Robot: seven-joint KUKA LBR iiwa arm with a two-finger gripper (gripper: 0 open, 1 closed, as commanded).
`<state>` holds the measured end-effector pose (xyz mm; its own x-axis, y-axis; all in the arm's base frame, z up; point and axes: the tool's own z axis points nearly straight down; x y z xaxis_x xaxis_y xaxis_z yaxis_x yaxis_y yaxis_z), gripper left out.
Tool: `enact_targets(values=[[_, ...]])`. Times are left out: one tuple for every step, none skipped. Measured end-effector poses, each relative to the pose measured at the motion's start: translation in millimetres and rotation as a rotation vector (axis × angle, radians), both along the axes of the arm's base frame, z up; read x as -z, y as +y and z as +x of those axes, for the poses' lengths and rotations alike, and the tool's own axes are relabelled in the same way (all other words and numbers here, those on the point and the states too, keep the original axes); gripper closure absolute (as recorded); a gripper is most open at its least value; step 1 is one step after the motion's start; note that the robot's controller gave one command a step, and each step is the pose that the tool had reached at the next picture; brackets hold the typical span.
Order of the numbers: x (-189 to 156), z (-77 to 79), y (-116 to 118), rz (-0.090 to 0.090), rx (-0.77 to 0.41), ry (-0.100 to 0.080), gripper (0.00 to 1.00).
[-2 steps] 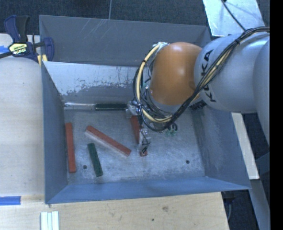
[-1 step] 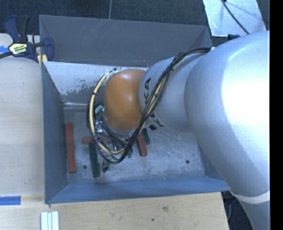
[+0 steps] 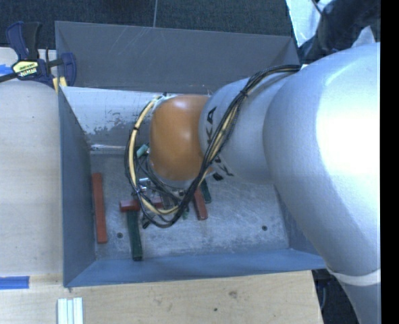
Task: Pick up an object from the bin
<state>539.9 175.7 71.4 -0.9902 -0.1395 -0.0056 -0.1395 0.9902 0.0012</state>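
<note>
My gripper (image 3: pixel 147 189) sits low in the middle of the bin, mostly covered by the orange dome and cables on the wrist. Just to its lower left lies a small red block (image 3: pixel 127 206), touching the top of a dark green stick (image 3: pixel 135 233) that runs toward the bin's near wall. To its right a reddish-brown stick (image 3: pixel 200 208) and a dark green piece (image 3: pixel 206 194) poke out from under the arm. A long orange-red stick (image 3: pixel 99 208) lies along the left wall, apart from the gripper.
The arm spans the right half of the bin and hides the floor beneath it. Bare grey floor shows along the near wall, right of the green stick.
</note>
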Motion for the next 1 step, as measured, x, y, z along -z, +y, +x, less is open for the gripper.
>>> enact_targets(values=[[-130.1,4.5,13.2,0.002,0.042,-0.005,1.00]])
